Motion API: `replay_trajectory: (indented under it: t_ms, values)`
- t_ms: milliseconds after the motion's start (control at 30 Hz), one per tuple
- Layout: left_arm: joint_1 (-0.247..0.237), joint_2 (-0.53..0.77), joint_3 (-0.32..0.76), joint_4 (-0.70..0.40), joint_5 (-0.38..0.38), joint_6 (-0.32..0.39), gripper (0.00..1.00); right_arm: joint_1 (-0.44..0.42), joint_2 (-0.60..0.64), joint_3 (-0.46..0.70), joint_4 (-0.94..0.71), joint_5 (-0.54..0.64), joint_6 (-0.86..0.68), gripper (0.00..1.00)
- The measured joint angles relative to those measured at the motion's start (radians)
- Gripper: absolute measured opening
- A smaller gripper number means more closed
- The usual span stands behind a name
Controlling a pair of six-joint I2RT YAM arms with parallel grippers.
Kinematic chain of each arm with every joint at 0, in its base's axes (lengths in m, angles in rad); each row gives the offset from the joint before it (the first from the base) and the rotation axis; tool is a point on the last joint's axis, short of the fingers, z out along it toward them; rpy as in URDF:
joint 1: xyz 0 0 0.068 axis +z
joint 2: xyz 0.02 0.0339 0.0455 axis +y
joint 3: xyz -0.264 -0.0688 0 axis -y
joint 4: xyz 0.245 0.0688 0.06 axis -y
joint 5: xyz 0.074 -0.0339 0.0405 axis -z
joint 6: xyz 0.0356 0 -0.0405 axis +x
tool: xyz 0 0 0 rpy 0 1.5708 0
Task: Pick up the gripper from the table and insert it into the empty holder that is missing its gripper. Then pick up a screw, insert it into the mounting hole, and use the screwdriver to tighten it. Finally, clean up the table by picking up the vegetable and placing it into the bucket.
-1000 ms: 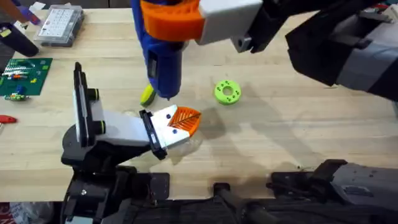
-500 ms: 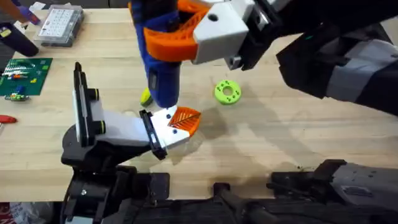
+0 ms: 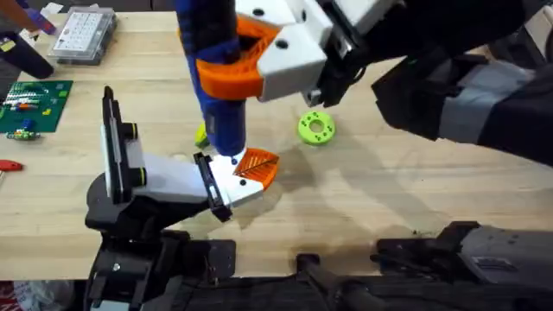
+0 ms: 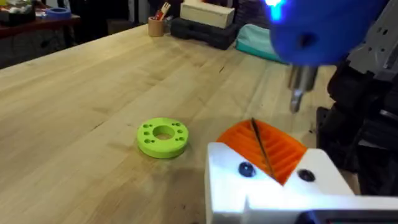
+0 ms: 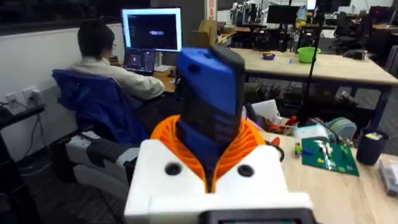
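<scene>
— Pale wood worktop [image 3: 415,181]. Where's the screwdriver [image 3: 218,82]?

— Upright, clamped between the right gripper [image 3: 251,56] fingers, tip down over the left gripper.

— Left gripper [image 4: 267,163]?

— Fingers pressed together (orange pads meet in the left wrist view).

— Around it?

— Vegetable [image 3: 202,132] behind the screwdriver; green disc [image 3: 315,127] mid-worktop; circuit board [image 3: 30,105] at left edge.

I see the screwdriver [image 3: 218,95] upright over the left gripper, the vegetable [image 3: 201,134] just behind it, the disc [image 3: 315,128] to its right on the tabletop [image 3: 389,190].
</scene>
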Motion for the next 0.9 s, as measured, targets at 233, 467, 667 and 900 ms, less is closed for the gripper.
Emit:
replay_trajectory:
  t_ms: [233, 467, 667, 900]
  values:
    - [0.0, 0.0, 0.0, 0.0, 0.0, 0.0, 0.005, 0.0, 0.0, -0.032, 0.001, 0.0, -0.02, 0.015]
    - [0.0, 0.0, 0.0, 0.0, 0.0, 0.0, 0.005, 0.0, 0.0, -0.039, 0.004, 0.0, -0.045, 0.015]
    - [0.0, 0.0, 0.0, 0.0, 0.0, 0.0, 0.005, 0.002, 0.0, -0.046, 0.003, 0.0, -0.065, 0.015]
    - [0.0, 0.0, 0.0, 0.0, 0.0, 0.0, 0.005, 0.017, 0.002, -0.046, 0.004, 0.0, -0.091, 0.015]
